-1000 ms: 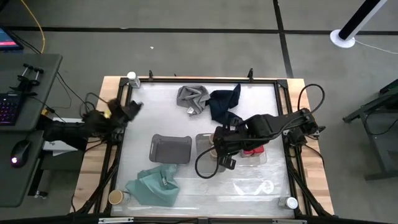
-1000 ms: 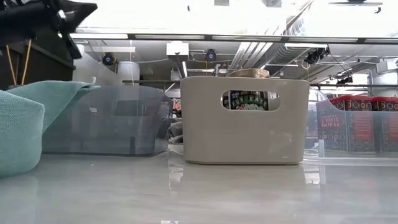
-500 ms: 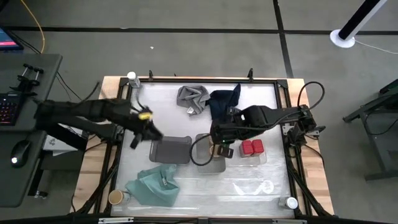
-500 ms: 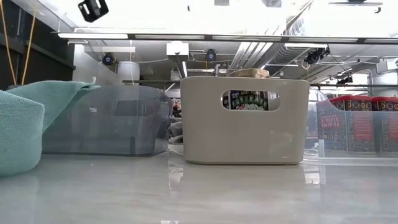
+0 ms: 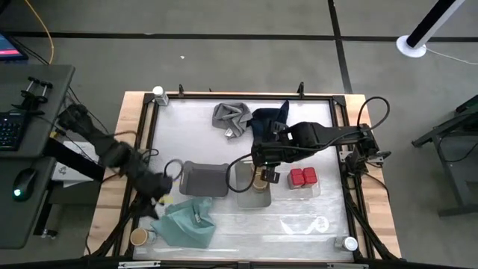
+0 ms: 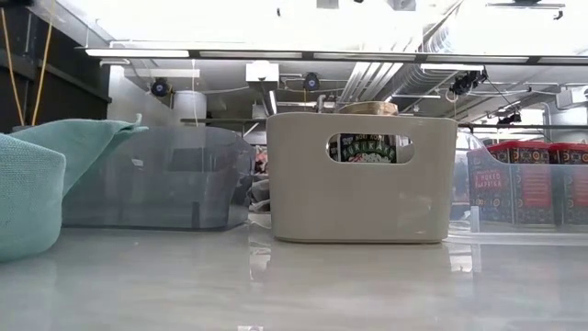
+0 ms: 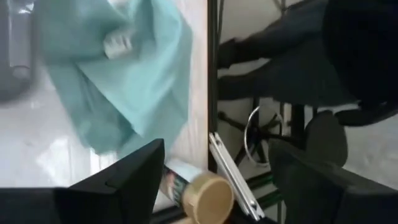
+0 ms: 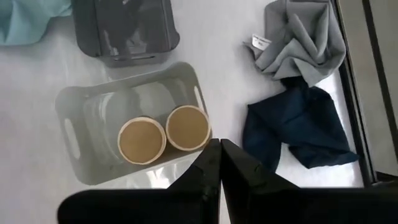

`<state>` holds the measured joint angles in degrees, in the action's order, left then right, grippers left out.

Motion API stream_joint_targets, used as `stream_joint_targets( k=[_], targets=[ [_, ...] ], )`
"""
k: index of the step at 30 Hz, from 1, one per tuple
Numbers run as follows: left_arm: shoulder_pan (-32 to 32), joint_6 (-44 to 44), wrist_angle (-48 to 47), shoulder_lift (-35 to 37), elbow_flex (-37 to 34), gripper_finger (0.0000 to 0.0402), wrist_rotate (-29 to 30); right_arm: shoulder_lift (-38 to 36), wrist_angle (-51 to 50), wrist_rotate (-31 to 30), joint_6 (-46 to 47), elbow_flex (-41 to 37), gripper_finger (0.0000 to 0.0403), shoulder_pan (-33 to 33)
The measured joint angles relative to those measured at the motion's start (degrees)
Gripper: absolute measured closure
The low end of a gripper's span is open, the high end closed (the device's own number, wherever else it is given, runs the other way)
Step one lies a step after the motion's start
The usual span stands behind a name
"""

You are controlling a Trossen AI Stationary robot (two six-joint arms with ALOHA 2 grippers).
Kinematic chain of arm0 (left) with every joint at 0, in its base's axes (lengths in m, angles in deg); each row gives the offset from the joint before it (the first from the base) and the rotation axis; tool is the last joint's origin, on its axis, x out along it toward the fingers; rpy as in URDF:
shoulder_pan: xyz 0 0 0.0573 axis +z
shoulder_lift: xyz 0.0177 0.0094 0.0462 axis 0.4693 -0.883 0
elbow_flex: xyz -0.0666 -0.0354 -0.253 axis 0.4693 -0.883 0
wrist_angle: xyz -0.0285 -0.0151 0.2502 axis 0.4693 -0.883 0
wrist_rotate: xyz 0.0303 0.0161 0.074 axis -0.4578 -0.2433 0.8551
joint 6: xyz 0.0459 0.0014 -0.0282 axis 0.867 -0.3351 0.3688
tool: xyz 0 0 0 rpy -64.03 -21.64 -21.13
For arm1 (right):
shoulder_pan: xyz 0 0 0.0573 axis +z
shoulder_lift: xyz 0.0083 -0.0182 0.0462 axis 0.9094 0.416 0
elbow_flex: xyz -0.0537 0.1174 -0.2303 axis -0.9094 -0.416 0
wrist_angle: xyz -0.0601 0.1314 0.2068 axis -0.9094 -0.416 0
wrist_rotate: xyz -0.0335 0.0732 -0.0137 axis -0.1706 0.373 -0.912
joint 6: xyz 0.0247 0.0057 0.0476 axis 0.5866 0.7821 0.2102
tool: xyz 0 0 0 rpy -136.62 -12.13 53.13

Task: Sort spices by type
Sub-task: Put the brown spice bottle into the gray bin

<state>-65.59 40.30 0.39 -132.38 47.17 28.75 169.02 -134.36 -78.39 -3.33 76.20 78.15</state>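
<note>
My left gripper (image 5: 160,187) hangs open just inside the table's left edge, beside the teal cloth (image 5: 183,224). Its wrist view looks down at a tan-topped jar (image 7: 208,198) standing at the table's near left corner (image 5: 139,237), between the fingers in that picture but apart from them. Shut and holding nothing, my right gripper (image 8: 219,155) hovers over the far side of the light grey tray (image 5: 243,196). Two tan-topped jars (image 8: 165,134) stand in that tray. Two red jars (image 5: 302,177) stand in the clear tray. White-capped jars stand at the far left corner (image 5: 158,93) and the near right corner (image 5: 349,243).
A dark grey tray (image 5: 205,179) sits left of the light grey one. Grey (image 5: 230,117) and navy (image 5: 269,123) cloths lie bunched at the far side. A small pale object (image 7: 118,43) lies on the teal cloth. A black frame rail (image 7: 212,93) borders the table.
My left gripper has swung from the far left edge in toward the dark grey tray, then on toward the near left corner. My right gripper has drawn back from over the light grey tray toward the far edge, uncovering the tan tops inside.
</note>
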Motion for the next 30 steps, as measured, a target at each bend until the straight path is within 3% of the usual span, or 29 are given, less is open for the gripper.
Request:
stream_joint_targets(
  k=[7,12,20,30],
  targets=[
    [-16.5,-12.5,1.3,-8.4,0.0,0.0124,2.0,0.0,0.0,-1.7,-1.1,0.0,0.0403,0.0],
    [-23.4,-19.9,1.6,-14.0,0.0,0.0124,1.9,0.0,0.0,-1.8,-1.5,0.0,0.0403,0.0],
    [-27.5,-25.4,2.4,-17.2,0.5,0.0124,7.0,0.0,0.0,-2.5,-2.5,0.0,0.0403,0.0],
    [-27.5,-25.3,2.1,-17.4,0.4,0.0124,7.7,0.0,0.4,-2.7,-2.5,0.0,0.0403,0.0]
  ],
)
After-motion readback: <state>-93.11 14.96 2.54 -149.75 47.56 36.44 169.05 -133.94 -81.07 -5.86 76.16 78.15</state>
